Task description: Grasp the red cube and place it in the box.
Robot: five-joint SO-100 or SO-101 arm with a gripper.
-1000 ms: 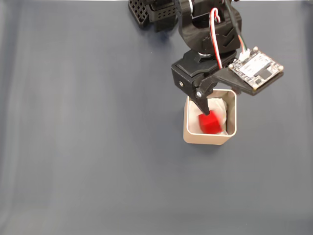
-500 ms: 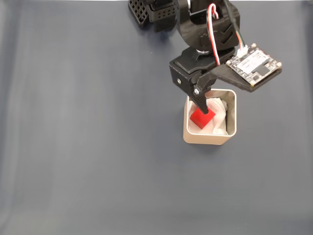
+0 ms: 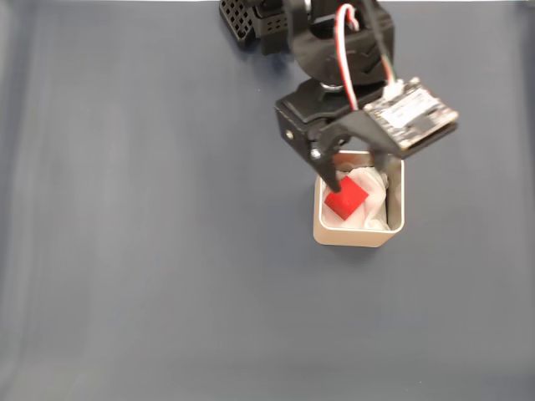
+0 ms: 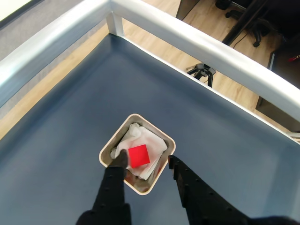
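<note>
- The red cube [image 4: 138, 155] lay on the crumpled paper [image 4: 150, 140] inside the box [image 4: 112, 143], released.
- The gripper [image 4: 146, 161] hung above with fingers spread apart, holding nothing.
- One fingertip sat just inside the box's near rim; a careless sideways pull could, I judged, catch the thin wall and tip it.
- The blue table [image 3: 150, 251] lay wide around; straight up looked safest.
</note>
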